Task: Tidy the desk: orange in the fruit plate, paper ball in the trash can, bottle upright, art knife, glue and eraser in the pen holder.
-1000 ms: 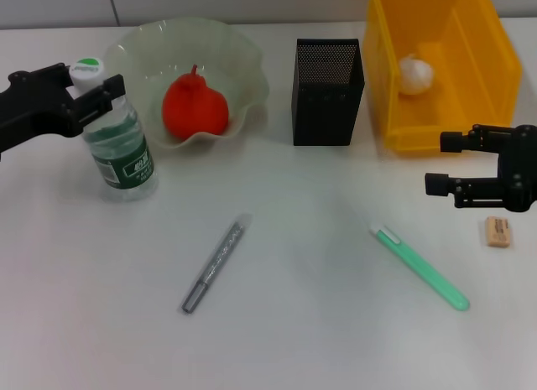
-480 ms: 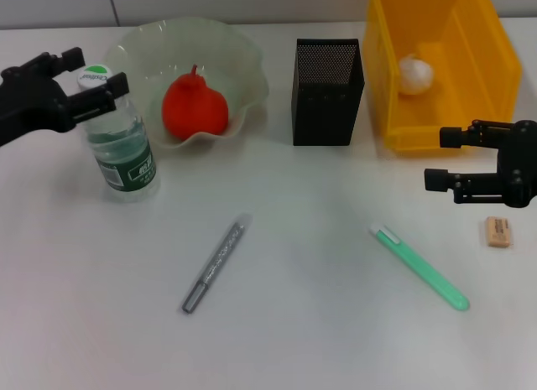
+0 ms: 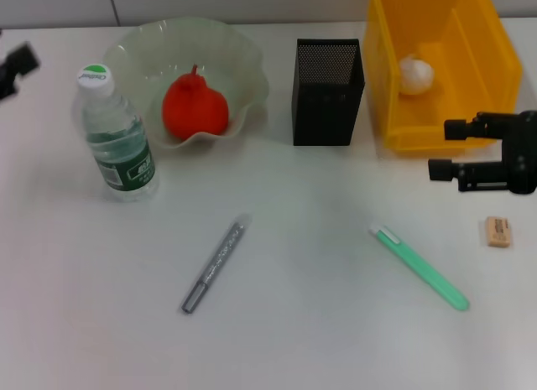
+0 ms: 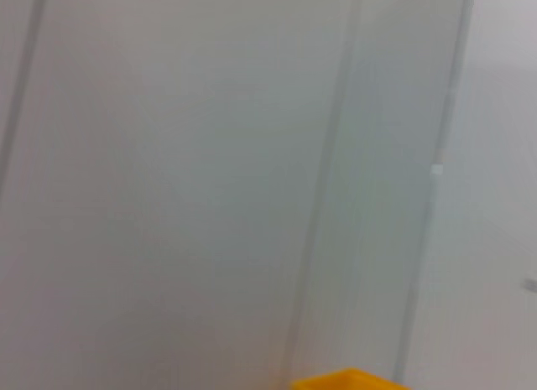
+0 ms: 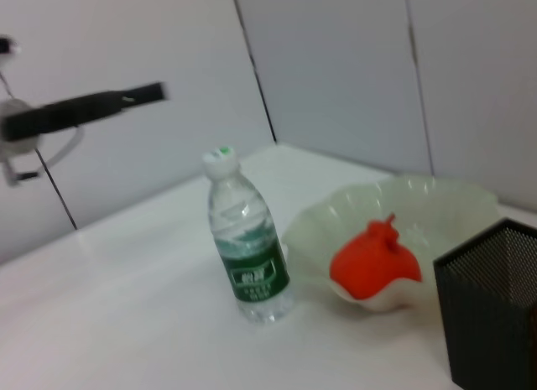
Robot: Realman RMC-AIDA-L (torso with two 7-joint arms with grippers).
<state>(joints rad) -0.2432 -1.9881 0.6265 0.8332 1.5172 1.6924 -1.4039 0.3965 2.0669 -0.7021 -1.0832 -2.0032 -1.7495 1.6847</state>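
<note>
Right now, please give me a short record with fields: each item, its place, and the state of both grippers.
bottle: upright, beside fruit plate
orange: in fruit plate
paper ball: in trash can
pen holder: holds none of the three small items
art knife, glue, eraser: lying on desk
left gripper: at left edge
right gripper: open, above eraser

I note a white table bearing bottle, bowl, mesh holder, yellow bin, pen, knife, eraser.
</note>
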